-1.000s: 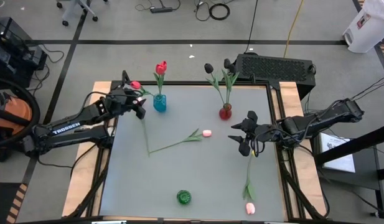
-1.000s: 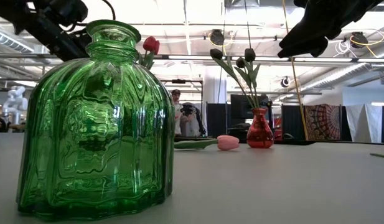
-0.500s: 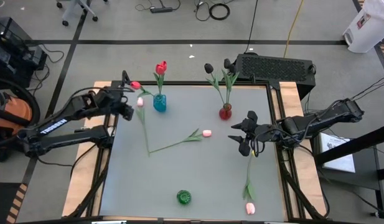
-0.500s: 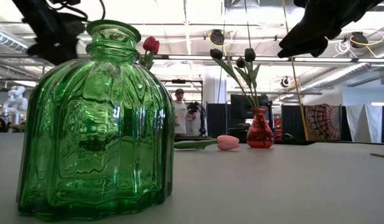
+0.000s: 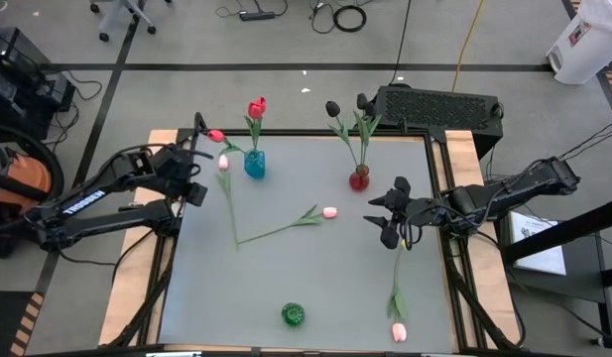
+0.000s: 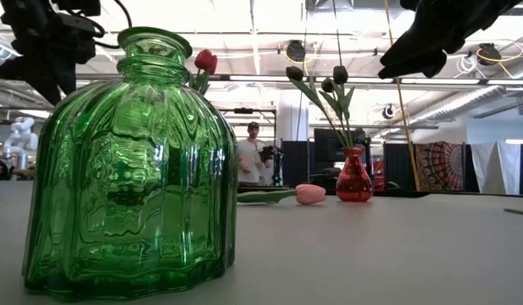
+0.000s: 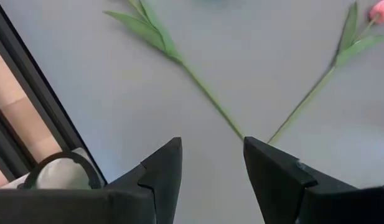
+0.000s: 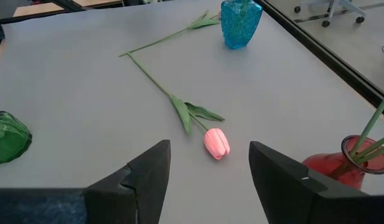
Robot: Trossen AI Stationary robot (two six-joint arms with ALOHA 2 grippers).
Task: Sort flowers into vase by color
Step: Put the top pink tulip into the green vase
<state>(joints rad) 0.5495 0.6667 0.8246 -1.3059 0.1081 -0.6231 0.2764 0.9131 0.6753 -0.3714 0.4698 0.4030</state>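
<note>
Three pink flowers lie loose: two (image 5: 329, 212) mid-table, stems meeting, one (image 5: 398, 331) at the near edge. My left gripper (image 5: 193, 188) hangs part open and empty; right gripper (image 5: 387, 220) too, I think. I'd pinch mid-stem, then carry upright to the green vase (image 5: 293, 315).

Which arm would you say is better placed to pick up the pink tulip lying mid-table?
Probably the right: its open claw faces the pink tulip directly, with nothing between. The left claw sits back at the table's left edge.
</note>
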